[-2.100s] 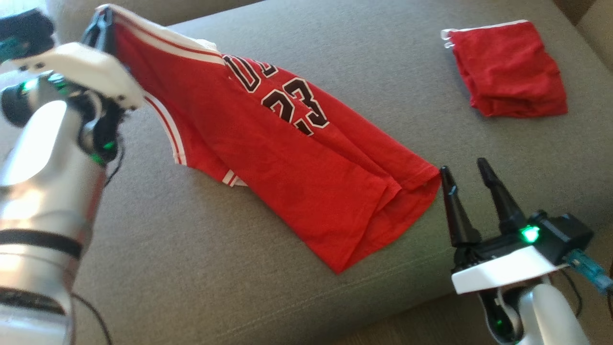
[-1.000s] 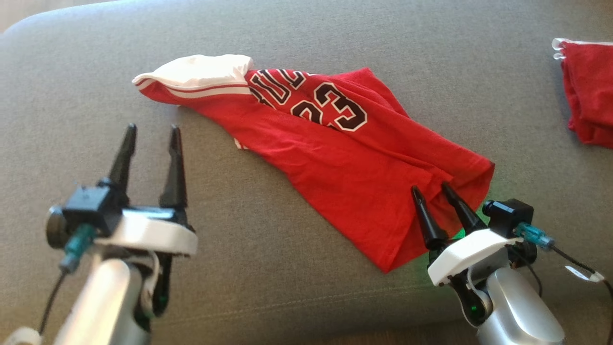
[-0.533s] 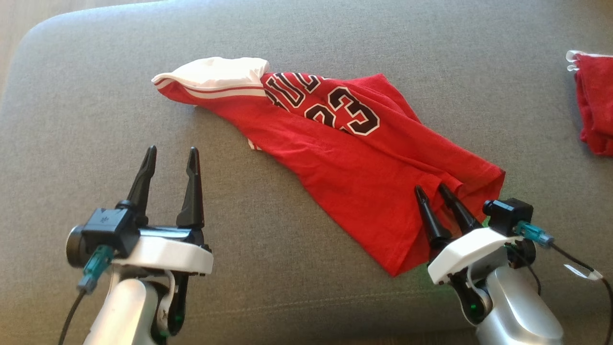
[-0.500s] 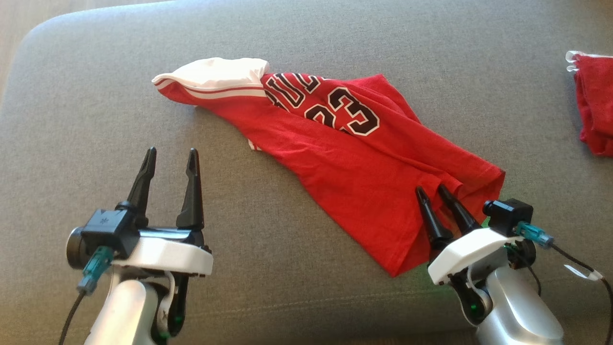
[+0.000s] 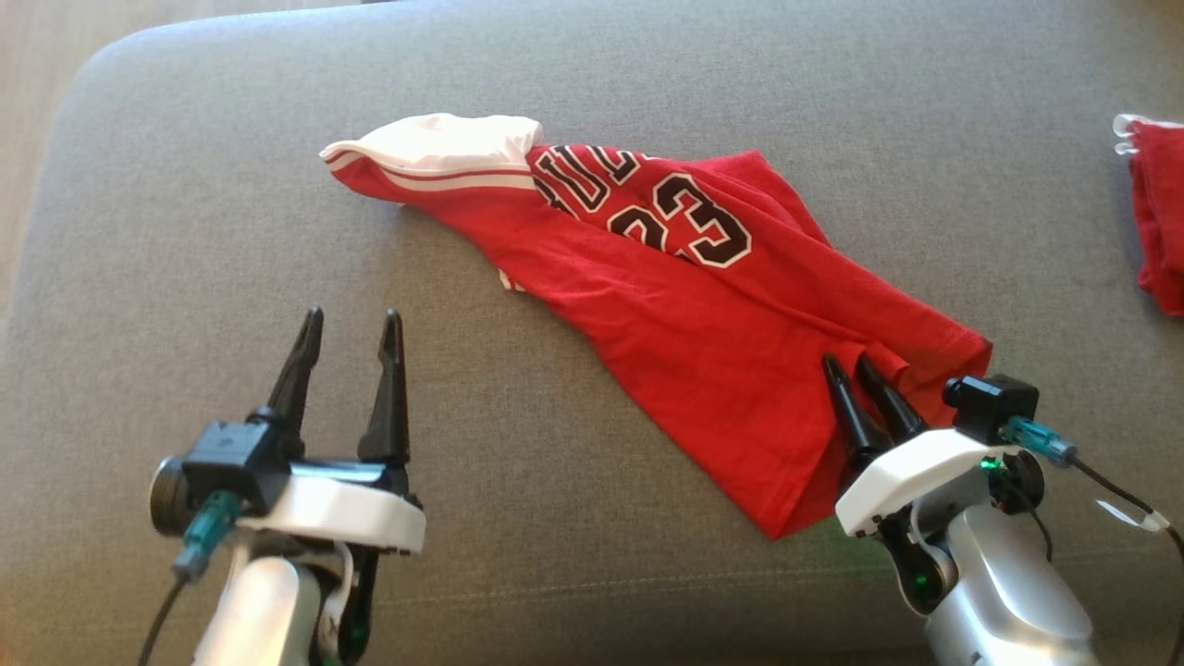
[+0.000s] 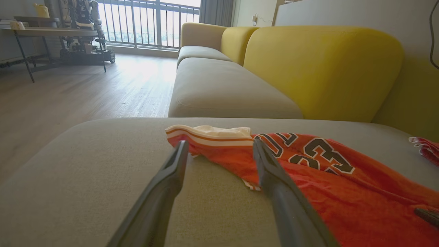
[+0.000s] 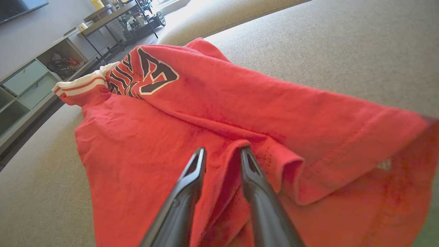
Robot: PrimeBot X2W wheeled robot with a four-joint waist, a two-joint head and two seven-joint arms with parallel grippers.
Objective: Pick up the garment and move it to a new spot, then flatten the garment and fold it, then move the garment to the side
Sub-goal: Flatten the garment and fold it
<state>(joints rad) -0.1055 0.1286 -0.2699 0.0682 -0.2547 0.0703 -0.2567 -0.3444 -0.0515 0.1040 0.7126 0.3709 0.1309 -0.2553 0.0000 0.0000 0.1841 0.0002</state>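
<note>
A red jersey, the garment (image 5: 703, 342), lies crumpled in a diagonal strip on the grey cushion (image 5: 185, 231), white-striped collar at the far left, black "23" facing up. My right gripper (image 5: 847, 363) rests on its near right hem. In the right wrist view the garment (image 7: 205, 103) has a raised fold running between the right gripper (image 7: 223, 151), whose fingers stand narrow with a gap still between them. My left gripper (image 5: 353, 319) hovers open over bare cushion, left of the garment. In the left wrist view the left gripper (image 6: 220, 144) points at the garment (image 6: 343, 192) collar.
A second folded red cloth (image 5: 1161, 222) lies at the far right of the cushion. A yellow backrest (image 6: 319, 68) rises behind the seat. The cushion's rounded left end drops to wooden floor (image 5: 18, 139), and its front seam runs just before both wrists.
The right gripper's fingers have narrowed around the hem fold. The left gripper, earlier holding the collar up, now hangs open near the front left. The head camera has shifted.
</note>
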